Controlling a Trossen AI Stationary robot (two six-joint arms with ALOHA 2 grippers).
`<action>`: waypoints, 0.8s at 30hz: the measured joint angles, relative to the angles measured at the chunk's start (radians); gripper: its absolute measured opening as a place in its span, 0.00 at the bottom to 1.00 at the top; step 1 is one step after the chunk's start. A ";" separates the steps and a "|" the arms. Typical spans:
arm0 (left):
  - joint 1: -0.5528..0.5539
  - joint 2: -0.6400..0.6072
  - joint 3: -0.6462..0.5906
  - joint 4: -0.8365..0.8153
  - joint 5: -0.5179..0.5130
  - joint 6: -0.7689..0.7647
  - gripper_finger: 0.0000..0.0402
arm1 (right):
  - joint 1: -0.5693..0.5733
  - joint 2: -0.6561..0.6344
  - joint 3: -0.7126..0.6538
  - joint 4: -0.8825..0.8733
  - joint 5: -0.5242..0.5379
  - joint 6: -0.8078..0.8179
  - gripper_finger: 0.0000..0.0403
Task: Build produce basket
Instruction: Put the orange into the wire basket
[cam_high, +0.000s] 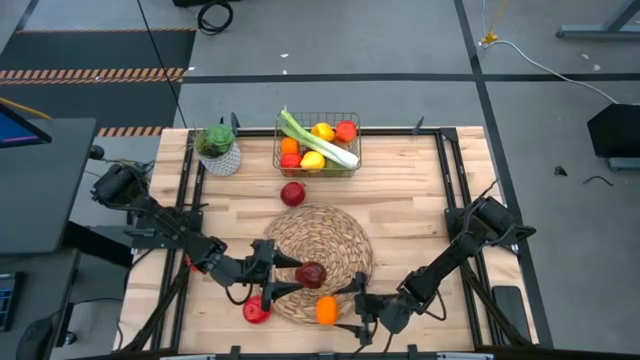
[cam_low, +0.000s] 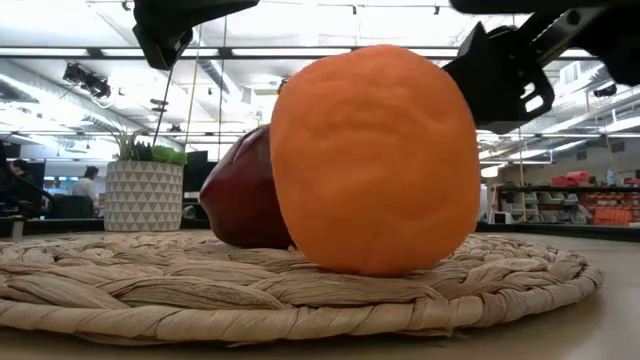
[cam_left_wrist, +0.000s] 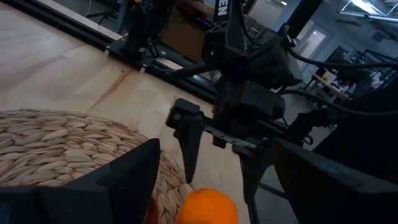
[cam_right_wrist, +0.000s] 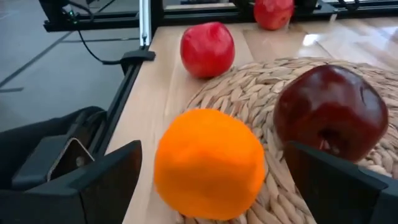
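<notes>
Right gripper (cam_high: 352, 312) spread wide, released, just beside orange (cam_high: 326, 311) on mat (cam_high: 345, 240) edge. Left gripper (cam_high: 284, 275) also spread, flanking dark apple (cam_high: 310, 274). Basket (cam_high: 350, 166) far side, holding leek (cam_high: 318, 140), fruit.

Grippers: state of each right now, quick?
Left gripper: open, holding nothing, by the dark red apple on the mat.
Right gripper: open, holding nothing, facing the orange.

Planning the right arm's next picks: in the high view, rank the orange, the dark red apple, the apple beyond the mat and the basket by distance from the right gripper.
1. Orange, on the mat's near edge, just beside the right gripper.
2. Dark red apple, on the mat.
3. Red apple, on bare table past the mat.
4. Basket, at the table's far edge.
</notes>
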 joint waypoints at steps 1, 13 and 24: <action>0.000 0.000 0.000 0.000 0.000 0.003 0.78 | 0.001 0.000 0.000 0.000 0.001 0.005 0.99; 0.020 0.000 0.000 0.002 0.000 0.021 0.78 | -0.007 0.000 0.000 -0.018 0.002 0.067 0.99; 0.020 0.000 0.000 0.002 0.000 0.021 0.78 | -0.025 0.000 0.000 -0.018 0.028 0.082 0.99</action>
